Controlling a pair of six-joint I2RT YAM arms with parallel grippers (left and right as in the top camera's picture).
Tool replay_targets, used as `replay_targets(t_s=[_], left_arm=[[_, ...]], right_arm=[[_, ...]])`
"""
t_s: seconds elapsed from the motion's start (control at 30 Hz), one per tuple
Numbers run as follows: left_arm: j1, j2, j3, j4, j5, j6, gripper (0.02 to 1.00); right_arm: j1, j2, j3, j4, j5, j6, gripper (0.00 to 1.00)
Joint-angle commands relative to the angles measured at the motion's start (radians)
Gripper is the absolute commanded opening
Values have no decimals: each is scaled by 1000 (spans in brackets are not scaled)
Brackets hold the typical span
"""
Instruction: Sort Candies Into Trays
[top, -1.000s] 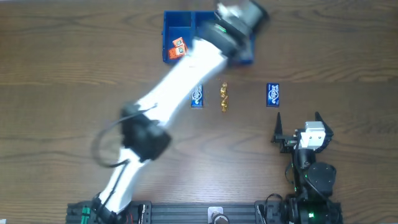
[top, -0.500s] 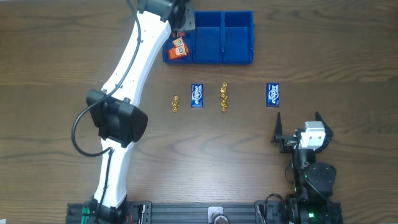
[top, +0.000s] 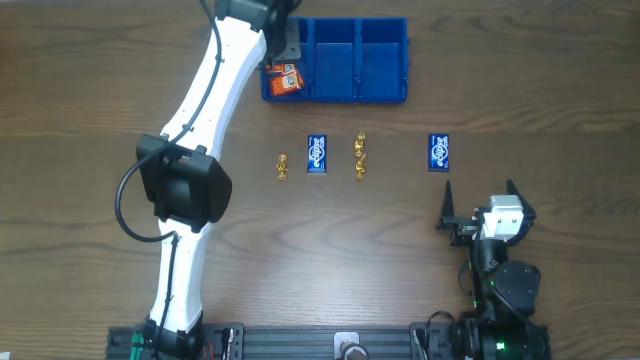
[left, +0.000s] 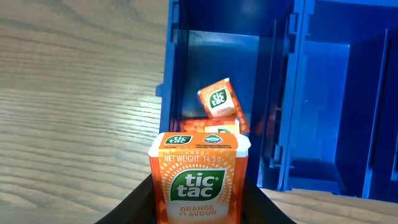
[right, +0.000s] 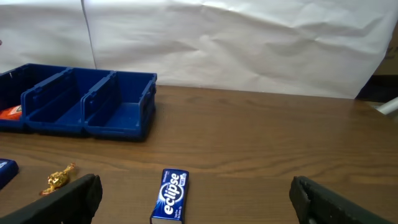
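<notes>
Held orange box (left: 200, 177) in left gripper (left: 200, 208) at end compartment of tray (left: 292, 93); called for centring above matching boxes (left: 219, 99) before release. Right gripper (top: 478, 202) spread wide.

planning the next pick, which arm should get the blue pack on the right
Right. The right tool is open and close to that pack, facing it; the left tool is at the tray, shut on an orange box.

Counted: three orange candy boxes (left: 199, 183), two blue gum packs (top: 317, 153), three gold-wrapped candies (top: 283, 166), one blue tray (top: 385, 97) of three compartments.
</notes>
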Motion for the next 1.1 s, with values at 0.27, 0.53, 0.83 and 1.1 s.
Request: replay_targets(t_s=[0.27,0.53,0.83,1.1], left_arm=[[6,15,-3,72,40,42,371],[6,15,-3,76,40,50,507],[1,-68,-5,76,18,45,831],[-26,-577,-386,370,-113,77,842]], right_arm=[[5,-7,0,-7,9,-13,998],[5,-7,0,-7,9,-13,998],[5,-7,0,-7,9,-13,998],[5,-7,0,-7,9,-13,998]])
